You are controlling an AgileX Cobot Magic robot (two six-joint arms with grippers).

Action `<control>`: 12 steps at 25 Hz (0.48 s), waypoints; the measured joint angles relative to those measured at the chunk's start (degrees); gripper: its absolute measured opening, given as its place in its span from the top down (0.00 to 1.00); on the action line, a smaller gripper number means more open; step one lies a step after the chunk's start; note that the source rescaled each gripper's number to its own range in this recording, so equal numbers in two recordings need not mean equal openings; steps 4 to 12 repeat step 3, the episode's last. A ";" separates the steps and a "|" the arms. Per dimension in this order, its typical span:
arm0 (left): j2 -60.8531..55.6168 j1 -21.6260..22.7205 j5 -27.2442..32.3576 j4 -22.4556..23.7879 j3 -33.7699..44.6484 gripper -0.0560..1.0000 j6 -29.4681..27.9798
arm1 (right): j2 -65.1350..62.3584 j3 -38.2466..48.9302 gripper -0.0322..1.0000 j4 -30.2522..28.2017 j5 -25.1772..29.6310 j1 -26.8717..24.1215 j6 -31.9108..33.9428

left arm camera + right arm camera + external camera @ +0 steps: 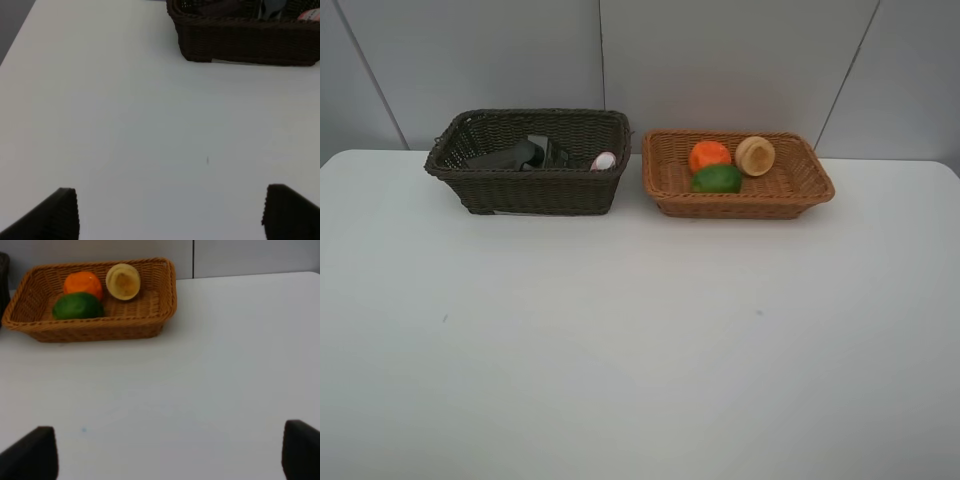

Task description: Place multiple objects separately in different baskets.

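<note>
Both sets of ridged black fingers (60, 215) (35, 452) sit wide open, empty, over the smooth white desk (640, 350); woven baskets (535, 185) (740, 195) well ahead.

No legible text, label, brand, number or sign appears in any view. The bottles in the dark brown basket (530, 160) show no readable markings.

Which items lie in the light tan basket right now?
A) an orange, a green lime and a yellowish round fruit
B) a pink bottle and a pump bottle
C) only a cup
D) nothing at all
A: the tan basket holds the orange, the lime and the yellowish fruit.
</note>
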 joint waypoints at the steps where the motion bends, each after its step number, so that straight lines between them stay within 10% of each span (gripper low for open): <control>1: 0.00 0.00 0.00 0.00 0.00 0.05 0.00 | 0.00 0.00 0.03 0.00 0.00 0.00 0.00; 12: 0.00 0.00 0.00 0.00 0.00 0.05 0.00 | 0.00 0.00 0.03 0.00 0.00 0.00 0.00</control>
